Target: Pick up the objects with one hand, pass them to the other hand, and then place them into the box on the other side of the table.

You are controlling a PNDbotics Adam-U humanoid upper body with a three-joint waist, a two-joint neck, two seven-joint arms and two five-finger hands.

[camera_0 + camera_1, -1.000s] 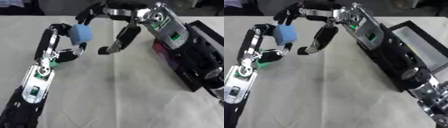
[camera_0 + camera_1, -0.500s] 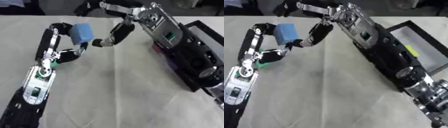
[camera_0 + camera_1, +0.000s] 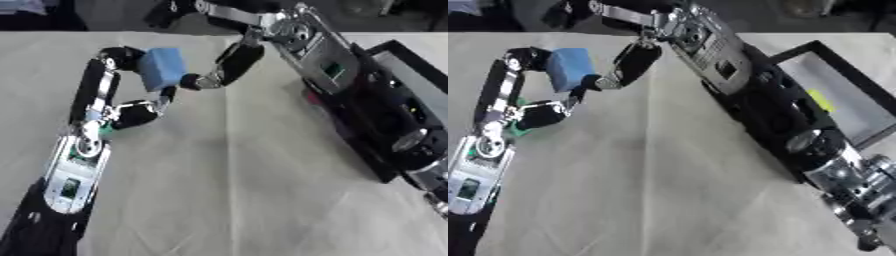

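Step in hand: the pass from one hand to the other. The blue block (image 3: 161, 67) is up in the air between the two hands, over the far left part of the table (image 3: 236, 190).

Left hand: the left hand (image 3: 118, 95) reaches up from the near left. Its fingers are curled round the blue block, one against its left side and one under it. It has hold of the block.

Right hand: the right hand (image 3: 229, 55) comes in from the far right. One long finger points down and left, and its tip touches the right side of the block. Its other fingers reach over the far edge of the table. They look spread out, not closed on the block, though the far ones are dark and hard to see.

Blue block: a small soft-looking cube, tilted a bit. It is off the table, well left of the box.

Box: the black box (image 3: 843, 85) sits on the right side of the table, partly hidden by the right arm. It has a pale floor with something yellow-green (image 3: 819, 100) in it.

Next move needs: I think the right hand must close on the block from both sides before the left hand lets go. If the left hand opens too soon, the block could drop on the table. After that the right hand must carry it right, to the box.

How far along: about the middle. The block is picked up but not yet passed.
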